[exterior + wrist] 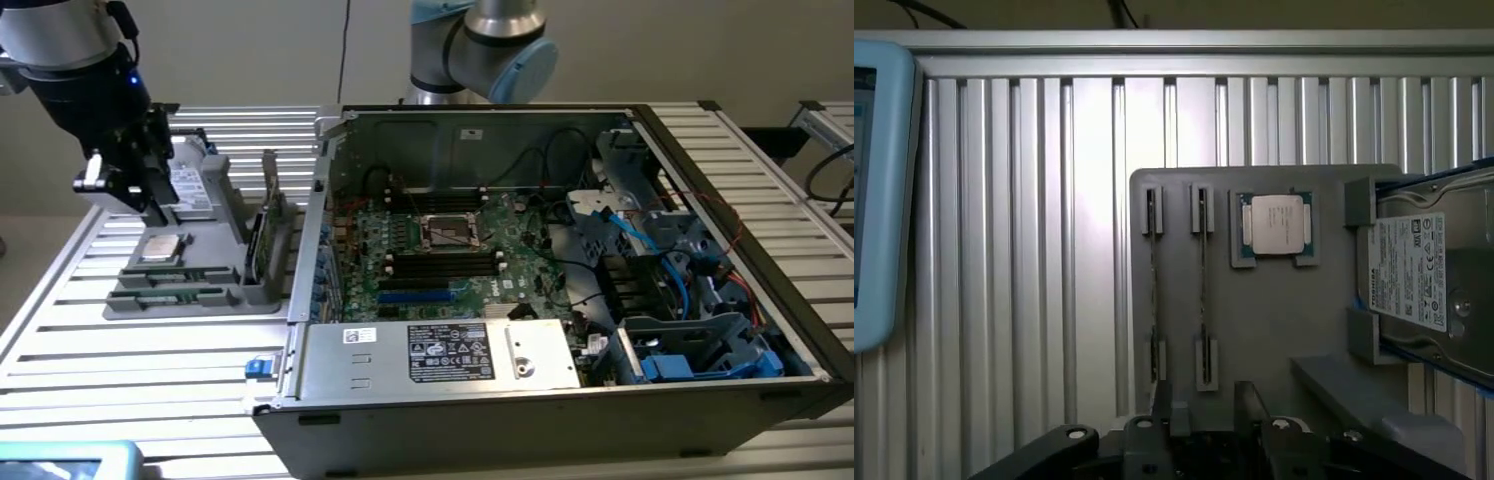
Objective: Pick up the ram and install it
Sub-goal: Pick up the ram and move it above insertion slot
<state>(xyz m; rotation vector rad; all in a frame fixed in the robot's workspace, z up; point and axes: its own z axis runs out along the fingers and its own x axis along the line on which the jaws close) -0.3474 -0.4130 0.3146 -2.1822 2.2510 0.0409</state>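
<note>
Hovering near the ram [1202, 290], end effector [1202, 398] gapes; hard drive label [1409, 270] illegible.

The exterior view looks down at a slant from well back over the slatted table [160, 350] and open computer case [534, 400], while the wrist view faces straight down, close past the gripper [1202, 395], onto the grey parts holder [200, 298] at the exterior view's left, which both views share.

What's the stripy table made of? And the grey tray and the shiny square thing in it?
The table looks like metal, likely aluminium: silvery ribbed slats that catch the light. The grey tray seems plastic: dull, even, no shine. The square chip has a metal-looking lid, pale and shiny, on a green base.
</note>
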